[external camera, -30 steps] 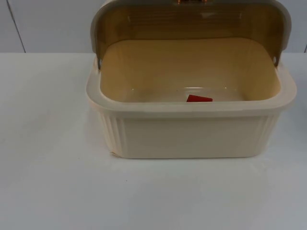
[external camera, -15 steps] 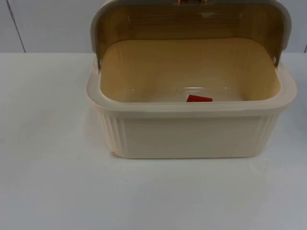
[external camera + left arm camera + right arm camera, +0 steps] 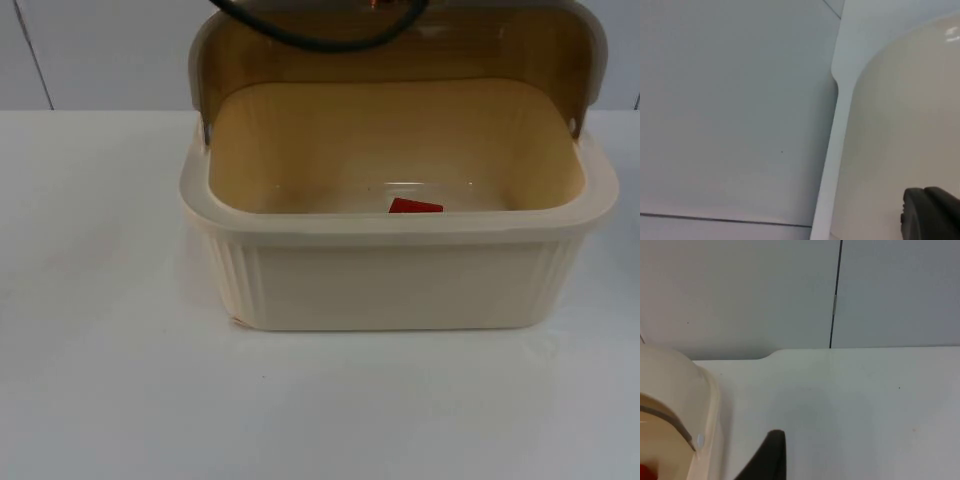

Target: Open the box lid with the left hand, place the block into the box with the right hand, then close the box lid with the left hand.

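The white table (image 3: 110,380) carries the cream box (image 3: 400,285), its lid (image 3: 400,45) swung up and back toward the partition wall (image 3: 740,290). The red block (image 3: 414,206) lies inside on the floor, near the front wall. Closing the lid remains. The left gripper (image 3: 932,212) sits just beside the lid's curved back, nearer than the right gripper (image 3: 765,457), which waits beside the box's end; neither's finger spread can be told.

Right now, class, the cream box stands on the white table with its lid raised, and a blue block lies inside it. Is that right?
Not quite: the block is red, not blue, as the top view shows. The rest holds: the cream box stands on the white table with its lid raised, and the block lies inside it.
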Controlling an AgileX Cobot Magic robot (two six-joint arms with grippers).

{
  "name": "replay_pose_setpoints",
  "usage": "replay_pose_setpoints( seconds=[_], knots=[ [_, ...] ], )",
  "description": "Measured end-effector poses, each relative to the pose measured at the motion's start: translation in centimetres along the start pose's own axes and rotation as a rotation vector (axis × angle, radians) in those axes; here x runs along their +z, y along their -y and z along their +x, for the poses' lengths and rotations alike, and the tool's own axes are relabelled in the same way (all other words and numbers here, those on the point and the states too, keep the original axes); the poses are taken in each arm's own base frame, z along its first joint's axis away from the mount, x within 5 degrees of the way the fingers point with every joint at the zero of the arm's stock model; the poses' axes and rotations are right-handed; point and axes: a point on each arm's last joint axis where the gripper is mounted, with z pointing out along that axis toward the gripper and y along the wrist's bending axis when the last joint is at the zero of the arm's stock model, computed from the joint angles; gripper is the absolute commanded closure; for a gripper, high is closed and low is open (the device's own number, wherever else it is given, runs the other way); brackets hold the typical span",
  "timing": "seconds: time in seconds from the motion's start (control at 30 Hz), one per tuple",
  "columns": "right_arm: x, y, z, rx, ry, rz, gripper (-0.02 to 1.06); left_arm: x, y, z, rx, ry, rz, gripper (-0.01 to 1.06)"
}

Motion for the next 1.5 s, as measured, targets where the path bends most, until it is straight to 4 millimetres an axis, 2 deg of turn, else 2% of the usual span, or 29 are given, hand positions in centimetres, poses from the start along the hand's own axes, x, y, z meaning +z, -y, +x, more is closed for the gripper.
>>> replay_pose_setpoints(
  seconds=[0.17, 0.67, 0.83, 0.97, 1.5],
  knots=[
    [0.0, 0.0, 0.0, 0.0, 0.0, 0.0, -0.01, 0.9, 0.4, 0.5, -0.004, -0.014, 0.019, 1.05],
    [0.0, 0.0, 0.0, 0.0, 0.0, 0.0, -0.01, 1.0, 0.8, 0.7, 0.0, -0.03, 0.064, 1.05],
    [0.0, -0.7, 0.0, -0.016, 0.001, -0.029, -0.01, 1.2, 1.0, 0.8, 0.023, -0.036, 0.076, 1.05],
    [0.0, -1.3, 0.0, -0.056, 0.0, -0.048, -0.01, 1.2, 0.9, 0.8, 0.029, -0.035, 0.074, 1.05],
    [0.0, -1.3, 0.0, -0.038, 0.001, -0.044, -0.01, 1.3, 0.6, 0.7, 0.033, -0.022, 0.033, 1.05]
  ],
)
